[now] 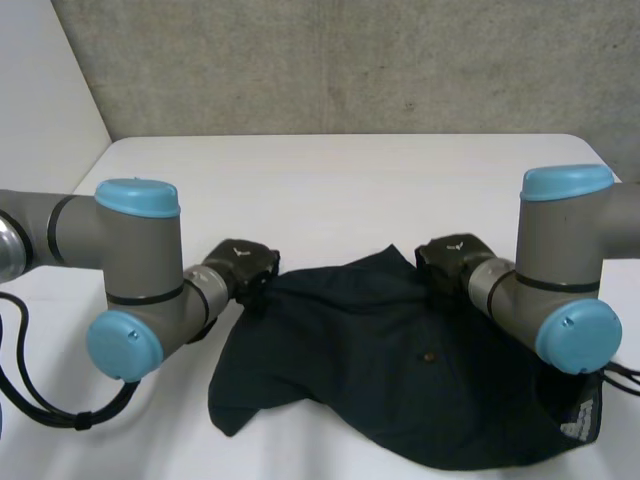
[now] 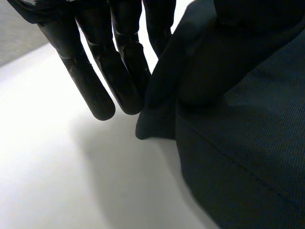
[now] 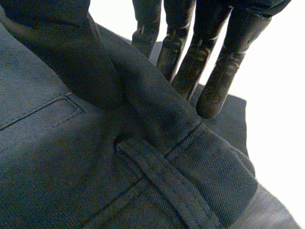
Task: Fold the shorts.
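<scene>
White surface (image 1: 350, 190), far corners rounded, seen from the near side. One item lies on it: dark shorts (image 1: 380, 390), rumpled, spread over the near half toward the right, far edge drawn up in two peaks. Small brown button (image 1: 428, 355) near the cloth's middle; pale label (image 1: 583, 415) at its near right corner.

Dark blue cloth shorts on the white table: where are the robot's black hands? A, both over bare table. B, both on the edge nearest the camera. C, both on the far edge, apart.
C: in the head view the left hand and the right hand meet the far edge of the dark blue cloth shorts, apart, each pinching cloth between thumb and fingers.
</scene>
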`<state>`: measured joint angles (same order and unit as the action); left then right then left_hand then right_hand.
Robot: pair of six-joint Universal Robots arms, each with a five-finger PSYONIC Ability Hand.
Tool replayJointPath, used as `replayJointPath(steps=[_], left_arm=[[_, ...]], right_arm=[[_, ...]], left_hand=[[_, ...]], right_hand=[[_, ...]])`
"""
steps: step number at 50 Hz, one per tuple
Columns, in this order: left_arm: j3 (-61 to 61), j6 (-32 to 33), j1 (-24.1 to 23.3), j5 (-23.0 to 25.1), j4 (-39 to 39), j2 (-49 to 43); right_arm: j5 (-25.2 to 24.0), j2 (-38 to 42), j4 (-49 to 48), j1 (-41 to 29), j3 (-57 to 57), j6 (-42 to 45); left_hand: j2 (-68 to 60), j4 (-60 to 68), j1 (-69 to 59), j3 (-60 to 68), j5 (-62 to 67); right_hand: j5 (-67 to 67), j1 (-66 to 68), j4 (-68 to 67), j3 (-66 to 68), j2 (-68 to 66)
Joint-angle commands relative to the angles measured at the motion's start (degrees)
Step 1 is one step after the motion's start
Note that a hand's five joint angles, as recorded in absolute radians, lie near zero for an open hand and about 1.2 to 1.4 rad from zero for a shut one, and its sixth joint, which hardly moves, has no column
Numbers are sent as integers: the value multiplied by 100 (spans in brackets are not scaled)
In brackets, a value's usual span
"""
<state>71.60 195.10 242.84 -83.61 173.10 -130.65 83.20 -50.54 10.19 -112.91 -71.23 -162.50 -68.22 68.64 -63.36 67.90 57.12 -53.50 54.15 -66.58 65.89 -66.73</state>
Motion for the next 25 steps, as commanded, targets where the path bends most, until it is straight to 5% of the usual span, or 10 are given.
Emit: replayJointPath(steps=[1,7,15,25], left_arm=[[-848,37,-17,-1016,522,215],[-1710,64,9,-1307,1769,883],[-1764,169,1,-1640,3545,1770],[-859,169,-17,-1720,3837,2316]], right_arm=[[91,18,1,-20,1206,683],[100,-218,-1120,-38,2725,957],[92,-1027,-3591,-3,2957,869],[-321,-1098,-3015,-29,2878,719]], left_hand=[[-1178,1136,-1664,1210,1288],[-1178,1136,-1664,1210,1288],[-1178,1136,-1664,1210,1288],[-1178,1136,-1664,1210,1288]], right_hand=[[-1650,2585,-1342,1411,-1327],[-1650,2585,-1342,1411,-1327],[-1650,2585,-1342,1411,-1327],[-1650,2585,-1342,1411,-1327]])
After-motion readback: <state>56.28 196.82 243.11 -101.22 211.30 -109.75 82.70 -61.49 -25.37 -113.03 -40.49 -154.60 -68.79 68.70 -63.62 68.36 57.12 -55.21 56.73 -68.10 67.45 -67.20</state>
